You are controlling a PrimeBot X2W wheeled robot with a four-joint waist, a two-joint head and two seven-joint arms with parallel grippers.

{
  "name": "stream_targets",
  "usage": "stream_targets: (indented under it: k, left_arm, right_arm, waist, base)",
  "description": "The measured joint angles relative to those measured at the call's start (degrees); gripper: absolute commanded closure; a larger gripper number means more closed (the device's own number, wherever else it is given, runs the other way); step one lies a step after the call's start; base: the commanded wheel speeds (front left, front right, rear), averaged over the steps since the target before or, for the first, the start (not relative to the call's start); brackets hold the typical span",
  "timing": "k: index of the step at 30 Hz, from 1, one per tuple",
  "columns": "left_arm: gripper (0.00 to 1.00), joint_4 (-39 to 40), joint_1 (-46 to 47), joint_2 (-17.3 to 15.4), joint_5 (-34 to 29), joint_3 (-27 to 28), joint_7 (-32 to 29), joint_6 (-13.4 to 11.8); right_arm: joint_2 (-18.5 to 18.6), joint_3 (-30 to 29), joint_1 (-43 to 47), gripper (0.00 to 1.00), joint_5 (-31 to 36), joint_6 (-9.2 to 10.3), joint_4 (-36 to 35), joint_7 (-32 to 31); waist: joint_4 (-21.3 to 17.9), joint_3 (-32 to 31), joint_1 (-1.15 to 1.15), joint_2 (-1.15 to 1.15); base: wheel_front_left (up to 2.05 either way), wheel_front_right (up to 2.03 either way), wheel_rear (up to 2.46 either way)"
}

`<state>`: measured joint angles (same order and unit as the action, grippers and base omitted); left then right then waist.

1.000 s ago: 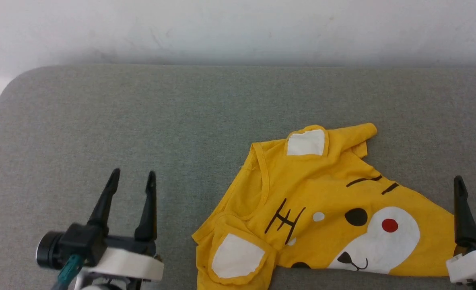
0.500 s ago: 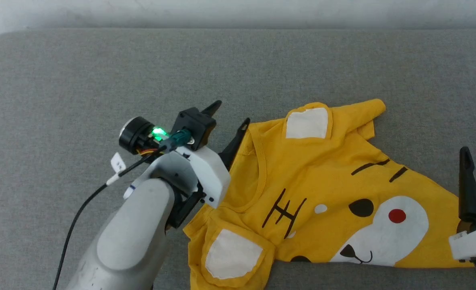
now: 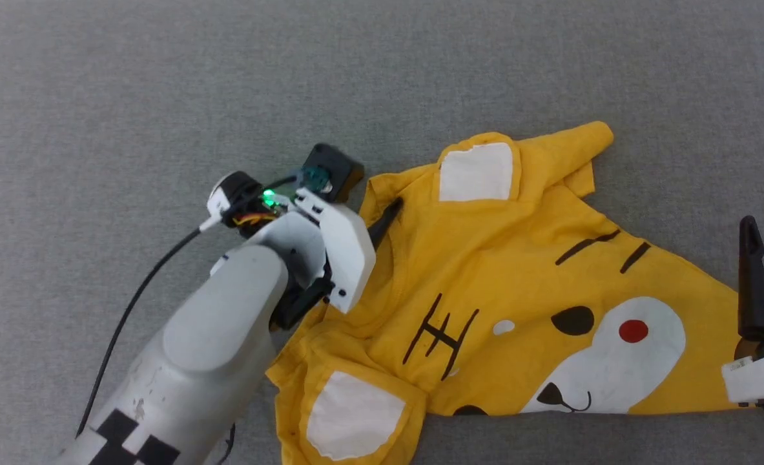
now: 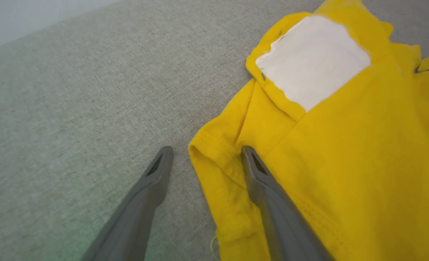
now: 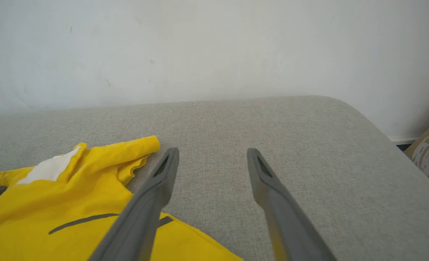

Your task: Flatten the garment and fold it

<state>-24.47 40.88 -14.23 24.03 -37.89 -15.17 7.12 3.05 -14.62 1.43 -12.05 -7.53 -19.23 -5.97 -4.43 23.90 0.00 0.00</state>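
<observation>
Jaws of left gripper point(image 4: 206, 148) stand wide, straddling garment point(image 4: 345, 163) edge.

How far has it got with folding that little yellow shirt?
Barely begun. The shirt lies rumpled on the grey cushion, nothing folded neatly. In hand: the left pincer is open astride its edge, not gripping. The right pincer hangs open at its other end. Flattening and folding remain.

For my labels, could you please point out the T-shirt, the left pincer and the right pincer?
T-shirt point(image 3: 517, 274), head view, chest fabric.
Left pincer point(image 4: 206, 149), left wrist view, between fingertips.
Right pincer point(image 5: 213, 150), right wrist view, between fingertips.
</observation>
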Motion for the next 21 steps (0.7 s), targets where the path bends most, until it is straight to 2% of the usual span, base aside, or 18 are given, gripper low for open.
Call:
stream_targets:
  k: [1, 2, 3, 9, 14, 17, 21]
  left_arm:
    - [0.0, -0.31, 0.83, 0.01, 0.57, -0.54, -0.46, -0.01]
    - [0.36, -0.53, 1.55, -0.08, 1.1, -1.33, -1.02, -0.01]
    - [1.0, -0.45, 2.24, -0.41, 1.45, -2.35, -1.37, -0.03]
    - [1.0, 0.6, 4.3, -2.47, 4.75, -6.27, -1.79, -0.02]
    - [1.0, 2.63, 7.83, -6.6, 3.24, -8.49, -2.49, 0.38]
    - [1.0, 4.47, 13.54, -9.09, 0.74, -8.77, -2.23, 0.38]
    - [1.0, 6.33, 23.09, -9.54, -1.85, -9.88, -1.77, 0.38]
  right_arm:
    - [0.0, 0.0, -0.03, 0.0, -0.08, 0.0, 0.02, 0.02]
    - [0.0, 0.04, -0.03, 0.0, -0.11, 0.0, 0.11, 0.03]
    - [0.0, 0.11, -0.07, 0.0, -0.12, 0.0, 0.23, 0.04]
    - [0.0, 0.2, -0.49, 0.0, -0.75, 0.0, 1.4, 0.92]
    - [0.0, 0.22, -0.58, 0.0, -1.49, 0.0, 2.24, 1.98]
    - [-0.01, 0.36, -0.66, 0.0, -1.65, 0.0, 2.55, 2.23]
    - [0.0, 0.4, -1.37, 0.0, -1.83, 0.0, 3.03, 2.7]
  waist:
    - [-0.24, 0.35, 0.0, 0.0]
    - [-0.48, 0.65, 0.0, 0.0]
    - [-0.75, 0.89, 0.0, 0.0]
    - [-1.96, 1.26, 0.0, 0.0]
    - [-3.01, 0.84, 0.01, 0.0]
    - [-4.01, 1.0, 0.01, 0.0]
    - [-5.65, 1.8, 0.01, 0.0]
  base:
    - [0.0, 0.0, 0.0]
    - [0.0, 0.0, 0.0]
    - [0.0, 0.0, 0.0]
    - [0.0, 0.0, 0.0]
    - [0.0, 0.0, 0.0]
    - [0.0, 0.0, 0.0]
    - [0.0, 0.0, 0.0]
